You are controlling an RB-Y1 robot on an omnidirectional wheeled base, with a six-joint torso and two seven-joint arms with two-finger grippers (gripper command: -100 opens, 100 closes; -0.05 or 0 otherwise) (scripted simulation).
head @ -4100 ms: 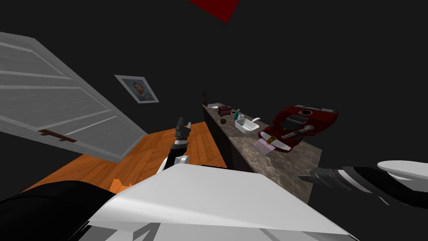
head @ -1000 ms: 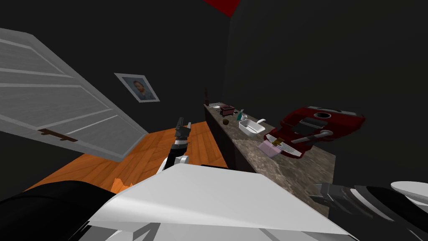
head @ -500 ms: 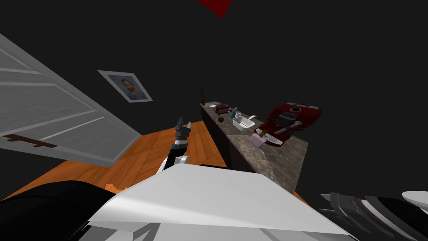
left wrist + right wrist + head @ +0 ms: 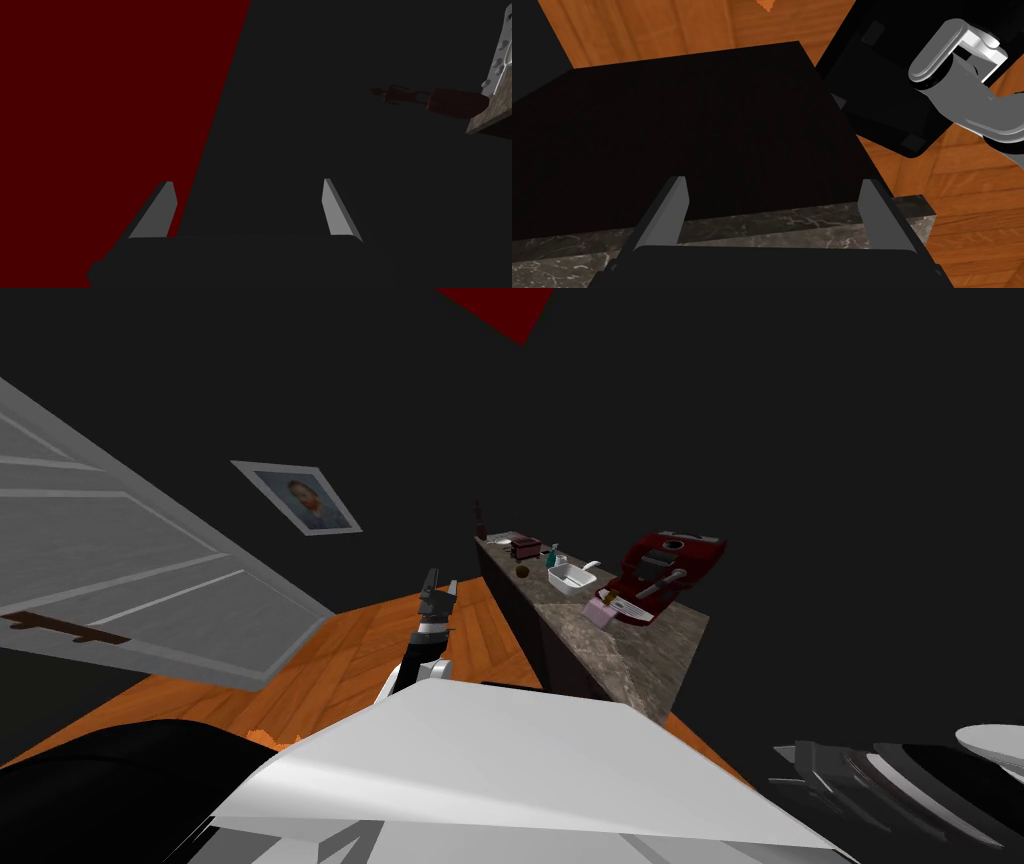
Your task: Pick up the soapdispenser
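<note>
The soap dispenser (image 4: pixel 551 556) is a small teal bottle standing far off on the long marble counter (image 4: pixel 640 663), just behind a white basin (image 4: pixel 571 578). My left gripper (image 4: pixel 440 585) is held up over the wooden floor, left of the counter and well short of the bottle. In the left wrist view the left gripper (image 4: pixel 248 183) is open with nothing between its fingers. My right gripper (image 4: pixel 785 766) hangs low at the near right. In its wrist view the right gripper (image 4: pixel 774 181) is open above the counter's marble edge (image 4: pixel 792 225) and dark front.
On the counter also stand a dark red toaster (image 4: pixel 525 548), a dark figurine (image 4: pixel 480 520) at the far end, a small brown ball (image 4: pixel 521 571), a large red appliance (image 4: pixel 665 568) and a pink item (image 4: pixel 600 610). A grey panelled door (image 4: pixel 130 578) leans at the left.
My view has shifted: the counter and its objects now look smaller, farther and more to the left. My right forearm has sunk toward the lower right corner. The left arm keeps its pose.
</note>
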